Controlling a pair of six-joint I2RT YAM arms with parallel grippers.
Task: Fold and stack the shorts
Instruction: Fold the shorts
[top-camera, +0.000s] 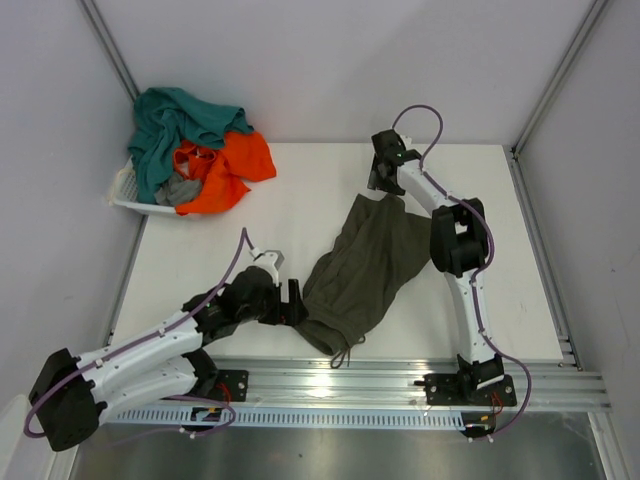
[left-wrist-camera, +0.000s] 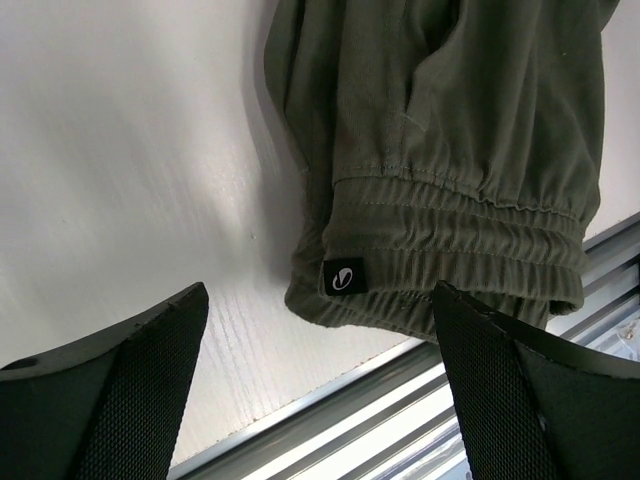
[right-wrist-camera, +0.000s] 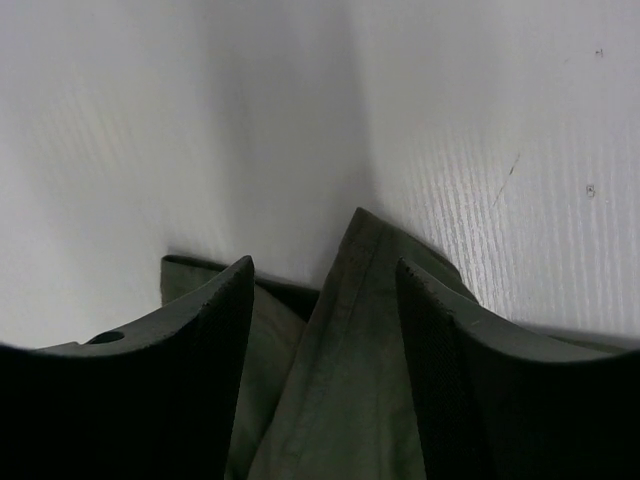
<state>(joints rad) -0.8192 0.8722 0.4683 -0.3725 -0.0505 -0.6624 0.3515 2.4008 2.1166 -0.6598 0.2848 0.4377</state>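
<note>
Both at olive shorts (top-camera: 368, 262): left gripper (left-wrist-camera: 320, 292) wide open, empty; right gripper (right-wrist-camera: 322, 268) half-closed around hem (hold unclear).

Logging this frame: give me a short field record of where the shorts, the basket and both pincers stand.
olive shorts: lying unfolded on the table, waistband toward the near edge
left pincer: open, facing the waistband corner, holding nothing
right pincer: at the far leg hem, a cloth fold between its fingers; whether it is clamped is unclear
basket: far left corner, heaped with teal shorts, orange shorts and grey shorts
folded stack: none visible yet
</note>
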